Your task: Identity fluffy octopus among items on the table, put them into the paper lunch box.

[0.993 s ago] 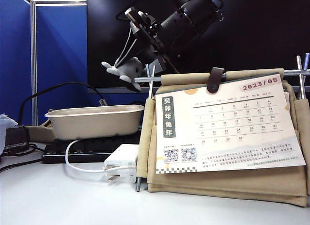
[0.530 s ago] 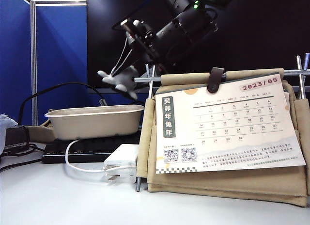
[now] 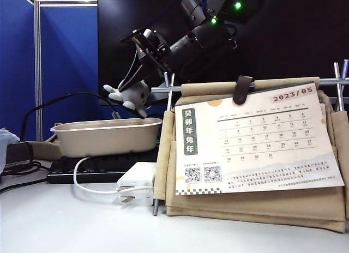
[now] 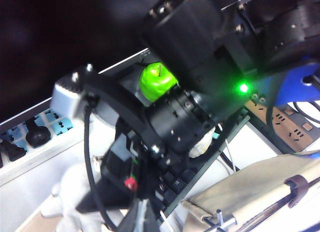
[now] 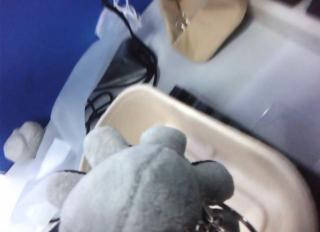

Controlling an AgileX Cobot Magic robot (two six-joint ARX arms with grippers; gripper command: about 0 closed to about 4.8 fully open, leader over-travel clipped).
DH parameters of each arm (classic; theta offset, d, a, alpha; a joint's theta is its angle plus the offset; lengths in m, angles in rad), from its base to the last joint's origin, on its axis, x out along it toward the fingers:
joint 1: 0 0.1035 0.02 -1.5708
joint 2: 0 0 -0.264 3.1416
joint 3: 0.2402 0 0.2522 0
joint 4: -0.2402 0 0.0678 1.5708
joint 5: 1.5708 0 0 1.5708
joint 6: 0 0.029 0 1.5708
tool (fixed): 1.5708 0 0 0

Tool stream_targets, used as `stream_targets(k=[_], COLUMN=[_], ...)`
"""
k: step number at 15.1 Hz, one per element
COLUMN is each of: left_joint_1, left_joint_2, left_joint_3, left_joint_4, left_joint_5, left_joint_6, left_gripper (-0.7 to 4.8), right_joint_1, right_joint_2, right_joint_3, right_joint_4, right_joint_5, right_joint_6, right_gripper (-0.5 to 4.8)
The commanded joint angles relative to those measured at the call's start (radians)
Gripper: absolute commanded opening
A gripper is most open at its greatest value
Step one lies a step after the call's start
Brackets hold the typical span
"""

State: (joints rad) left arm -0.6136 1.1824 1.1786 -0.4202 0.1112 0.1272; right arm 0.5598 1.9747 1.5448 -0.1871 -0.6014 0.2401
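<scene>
The fluffy octopus [image 3: 130,96], a small light-grey plush, hangs just above the right end of the paper lunch box [image 3: 106,136], a beige oblong tray. My right gripper [image 3: 137,85] is shut on it from above, the black arm slanting down from the upper right. In the right wrist view the fluffy octopus [image 5: 145,192] fills the foreground and hides the fingers, with the open paper lunch box [image 5: 225,157] below it. The left wrist view shows the right arm from above, with the pale octopus [image 4: 75,192] under it. My left gripper's closed fingertips show at the bottom middle of that view.
A tan fabric organiser with a calendar [image 3: 256,149] stands at the right, metal rods [image 3: 169,89] rising beside the octopus. A white power adapter [image 3: 136,182] and cable lie in front of a black keyboard [image 3: 98,166]. A green apple [image 4: 156,81] and a power strip [image 4: 30,137] lie further back.
My right gripper has carried the octopus leftward and downward, from beside the organiser's rods to just over the lunch box's right end.
</scene>
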Motion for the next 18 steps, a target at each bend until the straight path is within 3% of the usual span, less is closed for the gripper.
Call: stream_targets(k=[1, 4, 10, 12, 13, 14, 15, 16, 17, 18], left_joint_1=[0.0, 0.0, 0.0, 0.0, 0.0, 0.0, 0.0, 0.0, 0.0, 0.0], left_joint_2=[-0.003, -0.003, -0.003, -0.003, -0.003, -0.003, -0.003, -0.003, -0.003, -0.003], left_joint_3=[0.004, 0.004, 0.005, 0.004, 0.004, 0.004, 0.005, 0.004, 0.004, 0.004], left_joint_4=[0.01, 0.01, 0.01, 0.01, 0.01, 0.01, 0.011, 0.011, 0.011, 0.012], left_joint_5=[0.002, 0.002, 0.002, 0.002, 0.001, 0.001, 0.001, 0.001, 0.001, 0.0], left_joint_6=[0.004, 0.003, 0.003, 0.004, 0.004, 0.004, 0.004, 0.004, 0.004, 0.004], left_gripper=[-0.02, -0.02, -0.02, -0.02, -0.02, -0.02, -0.02, -0.02, -0.02, -0.03], right_joint_1=[0.002, 0.002, 0.002, -0.004, -0.012, -0.028, -0.04, -0.052, -0.067, -0.08], right_joint_2=[-0.003, -0.003, -0.003, -0.005, -0.006, -0.007, -0.011, -0.02, -0.038, -0.06], right_joint_3=[0.005, 0.005, 0.005, 0.005, 0.005, 0.005, 0.005, 0.005, 0.005, 0.005], right_joint_4=[0.035, 0.035, 0.035, 0.026, 0.01, -0.023, -0.045, -0.066, -0.086, -0.097], right_joint_5=[-0.001, 0.024, 0.035, 0.035, 0.038, 0.043, 0.042, 0.043, 0.045, 0.049], right_joint_6=[-0.001, -0.001, -0.001, -0.001, -0.001, -0.002, -0.002, -0.003, -0.006, -0.01], right_gripper=[3.16, 3.77, 3.77, 3.54, 3.07, 1.67, 1.21, 0.42, -0.06, -0.05])
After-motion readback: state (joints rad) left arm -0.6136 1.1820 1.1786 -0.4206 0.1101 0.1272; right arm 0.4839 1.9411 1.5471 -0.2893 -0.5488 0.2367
